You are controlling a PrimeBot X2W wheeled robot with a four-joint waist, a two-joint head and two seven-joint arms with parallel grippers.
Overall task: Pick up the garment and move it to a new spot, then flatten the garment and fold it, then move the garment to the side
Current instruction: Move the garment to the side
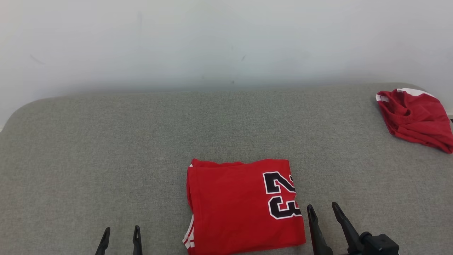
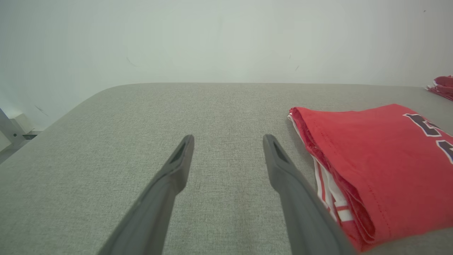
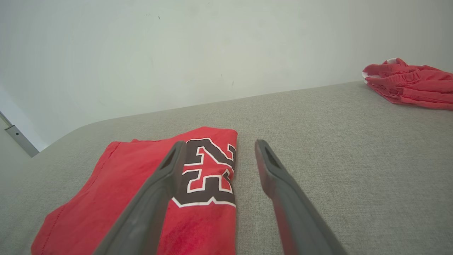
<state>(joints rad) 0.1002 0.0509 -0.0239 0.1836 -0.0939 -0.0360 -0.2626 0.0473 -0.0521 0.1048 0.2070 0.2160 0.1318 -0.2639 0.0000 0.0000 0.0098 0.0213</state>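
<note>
- Left jaws: open, nothing between them. In the left wrist view the two dark left fingers [image 2: 177,166] stand wide apart, with bare grey weave between the tips. In the head view they sit at the lower left of the frame, well to the left of the garment.
- Right jaws: open, nothing between them. In the head view the right fingers [image 1: 315,226] rise at the lower right, just beside the garment's right edge, and no contact is apparent. In the right wrist view one finger crosses in front of the numeral and the other lies over bare table. They are held above the cloth, but their height above it cannot be told.
- Garment [image 1: 240,205]: red jersey folded into a rough rectangle, lying flat on the table at lower centre of the head view. Its near edge reaches the bottom of the frame.
- Numeral "23" [image 1: 281,194]: black with a white outline, on the right part of the fold, reading sideways.
- White-and-red striped trim shows at the fold's lower left corner, and the layered edges stack along its left side.
- Table [image 1: 106,141]: covered in grey cloth, with a rounded corner at the upper left.
- Second red garment [image 1: 414,117]: crumpled, with white trim, at the upper right by the table's edge, well apart from the folded one.
- Wall [image 1: 226,42]: pale with a few small dark marks, across the top of the frame.
</note>
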